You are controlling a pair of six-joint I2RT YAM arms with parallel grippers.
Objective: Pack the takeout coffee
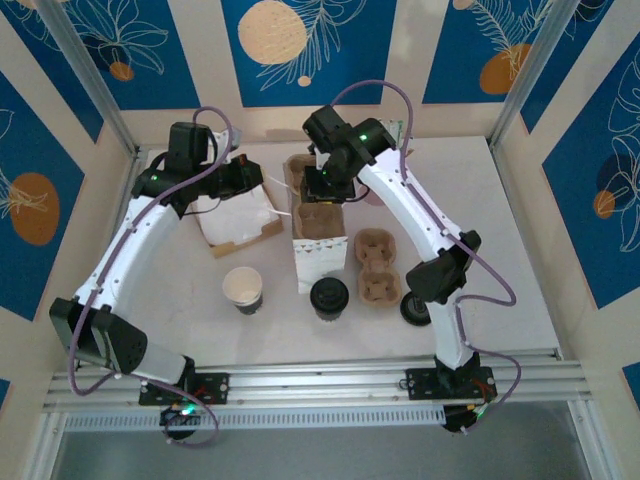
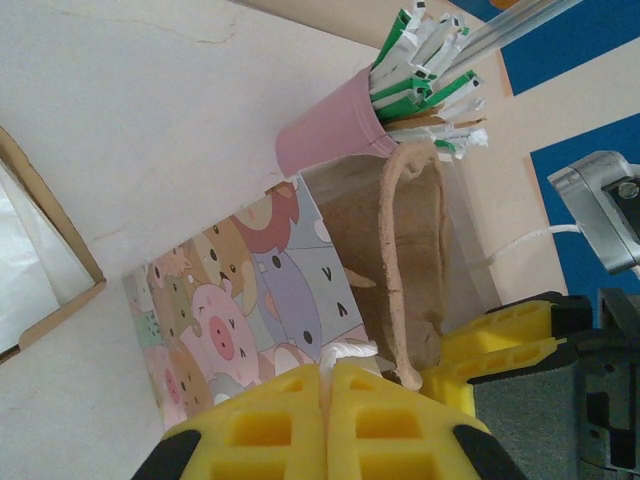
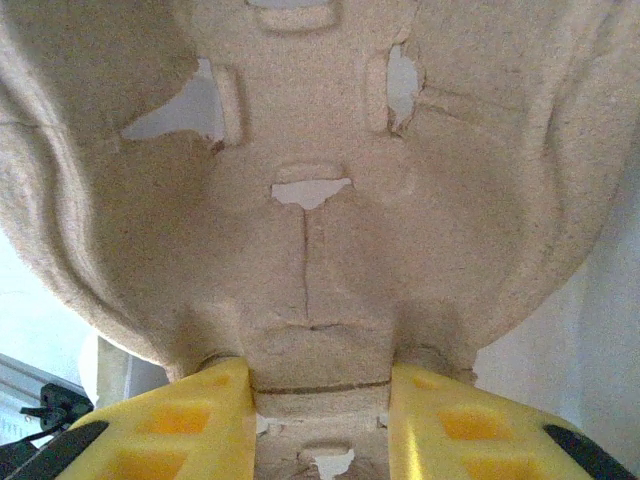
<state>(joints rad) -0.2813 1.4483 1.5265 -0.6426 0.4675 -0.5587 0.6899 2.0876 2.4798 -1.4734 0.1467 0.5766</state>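
While your left end effector [image 2: 326, 385] pinches shut on the paper bag's [image 2: 250, 310] white string handle [image 2: 347, 351], your right end effector [image 3: 320, 395] clamps a pulp cup carrier [image 3: 310, 150] at the bag's mouth. You have the takeout coffee [image 1: 329, 297] standing on the tabletop [image 1: 500, 260], just beside the bag's near side.

A white table [image 1: 500, 260] with a paper bag [image 1: 320, 255] standing in the middle.
The bag has animal pictures on it and stands up. Just in front of the bag sits the coffee cup [image 1: 329, 298] with its black lid on. In front of the bag and to the left is an open cup [image 1: 243, 289], white inside. Beside the bag on the right lies a brown cup tray [image 1: 378, 266], and past it a loose lid [image 1: 413, 312]. Left of the bag is a flat box [image 1: 240, 222] with white paper. Right of the bag, toward the back, stands a pink cup [image 2: 330, 135] full of packets.
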